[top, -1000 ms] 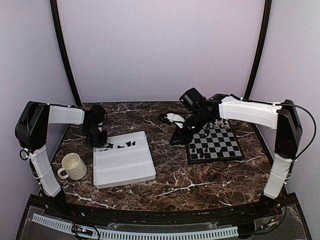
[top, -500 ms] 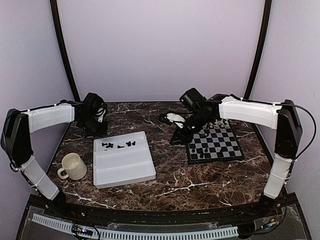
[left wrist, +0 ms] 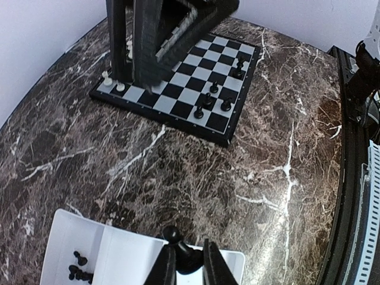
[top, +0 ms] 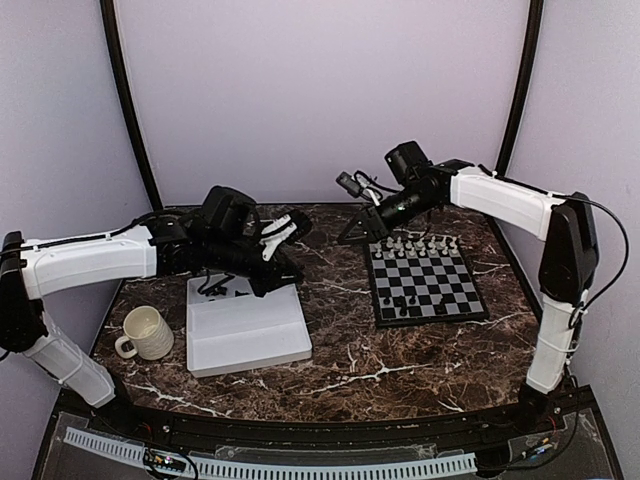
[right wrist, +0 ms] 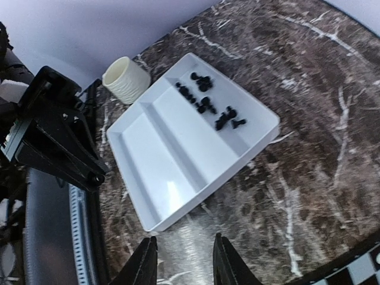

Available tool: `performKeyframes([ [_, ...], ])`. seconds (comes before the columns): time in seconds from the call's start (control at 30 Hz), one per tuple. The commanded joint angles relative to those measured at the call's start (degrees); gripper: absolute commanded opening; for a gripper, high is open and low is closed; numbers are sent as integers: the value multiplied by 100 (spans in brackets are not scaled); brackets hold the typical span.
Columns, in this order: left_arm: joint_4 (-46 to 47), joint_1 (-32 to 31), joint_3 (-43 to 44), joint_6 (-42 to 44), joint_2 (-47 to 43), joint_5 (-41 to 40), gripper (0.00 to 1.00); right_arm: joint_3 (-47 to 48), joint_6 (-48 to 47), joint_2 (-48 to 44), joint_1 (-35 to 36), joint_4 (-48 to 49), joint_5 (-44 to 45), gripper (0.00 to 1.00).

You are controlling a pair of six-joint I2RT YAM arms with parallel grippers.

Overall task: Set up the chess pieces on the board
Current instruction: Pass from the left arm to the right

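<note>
The dark marbled surface (top: 350,350) carries a white tray (top: 250,335) toward its left edge, the board (top: 430,285) toward its right edge and a ribbed mug (top: 147,332) near the left front corner. From above, the left arm (top: 100,260) lies across the tray's far end, hiding the loose black pieces (right wrist: 208,104) that the right wrist view shows in one end compartment. White pieces (top: 412,243) line the board's far edge; a few black chessmen (top: 403,302) stand near its front. The left tool (left wrist: 189,261) pinches a black pawn (left wrist: 176,237) above the tray's edge; the right tool (right wrist: 183,246) stands parted, holding nothing.
</note>
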Motion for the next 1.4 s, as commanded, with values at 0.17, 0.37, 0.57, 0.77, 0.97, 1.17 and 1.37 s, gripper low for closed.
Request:
performKeyframes([
  [0.17,424,-263,277,745,162,124,10,-648,1101,-36,86,566,-2117,41],
  [0.37,373,-390,294,860,208,-74,10,-767,1608,99,175,970,-2462,40],
  [0.57,367,-413,326,876,247,-104,10,-734,1657,226,359,978,-2410,40],
  [0.77,349,-432,345,902,265,-103,10,-681,1652,314,477,951,-2309,37],
  [0.97,353,-439,330,904,240,-94,10,-577,1717,448,582,985,-2347,33],
  [1.17,389,-441,302,902,242,-111,10,-572,1763,505,644,1051,-2430,24],
  [1.37,387,-441,300,914,269,-74,10,-588,1934,544,675,1237,-2585,19],
])
